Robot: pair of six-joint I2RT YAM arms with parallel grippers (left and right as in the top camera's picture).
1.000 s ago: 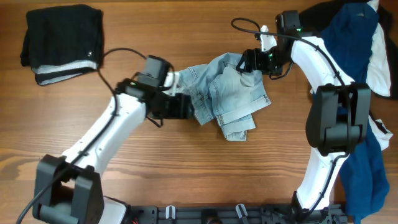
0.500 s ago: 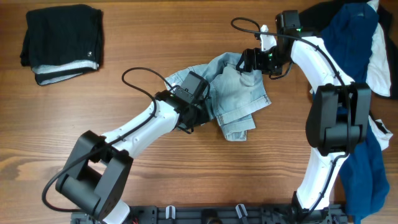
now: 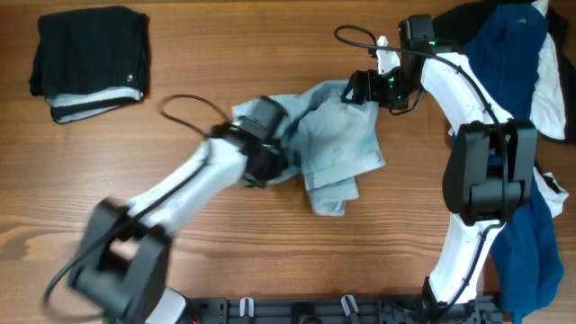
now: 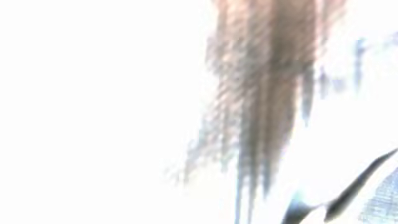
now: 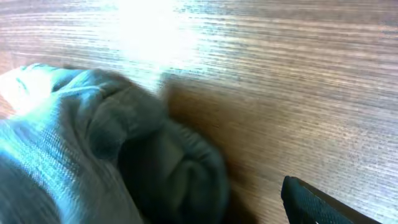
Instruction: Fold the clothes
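The light-blue denim shorts (image 3: 337, 144) lie rumpled in the middle of the wooden table. My left gripper (image 3: 270, 157) is motion-blurred at their left edge and shut on the denim there. The left wrist view is washed out white and shows nothing clear. At the shorts' upper right corner my right gripper (image 3: 358, 90) stands open. In the right wrist view a bunched fold of the shorts (image 5: 74, 143) fills the left, and one dark finger (image 5: 311, 202) shows at the lower right, apart from the cloth.
A folded black and white garment (image 3: 90, 58) lies at the back left. A heap of navy-blue, black and white clothes (image 3: 513, 54) fills the back right corner, and more blue cloth (image 3: 531, 243) runs down the right edge.
My left arm swung in from the left onto the shorts and its gripper shut. The shorts spread flatter and shifted slightly toward the front left. The right arm stayed put.
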